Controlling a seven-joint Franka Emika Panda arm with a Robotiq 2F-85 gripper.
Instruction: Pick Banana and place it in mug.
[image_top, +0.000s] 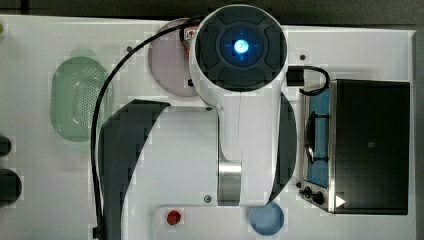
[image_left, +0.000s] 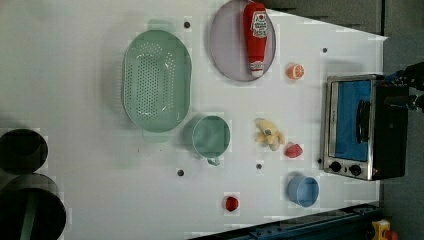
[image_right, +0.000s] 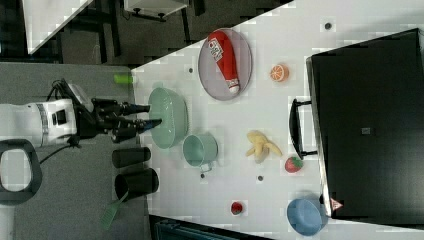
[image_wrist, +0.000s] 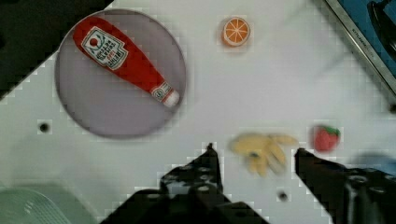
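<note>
Jaws spread wide, empty, high above table (image_left: 100, 75). Mug (image_left: 211, 136) empty; ketchup bottle (image_left: 255, 36) on plate (image_left: 225, 45). Banana (image_wrist: 261, 149) below, between jaws.

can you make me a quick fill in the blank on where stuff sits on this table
1. The ketchup bottle lies on the purple ____.
2. In the left view, the banana lies between the green mug and the red ____.
3. The gripper hangs above the banana with its jaws ____.
4. The blue cup stands near the toaster oven's ____.

Missing words: plate; strawberry; open; knobs
</note>
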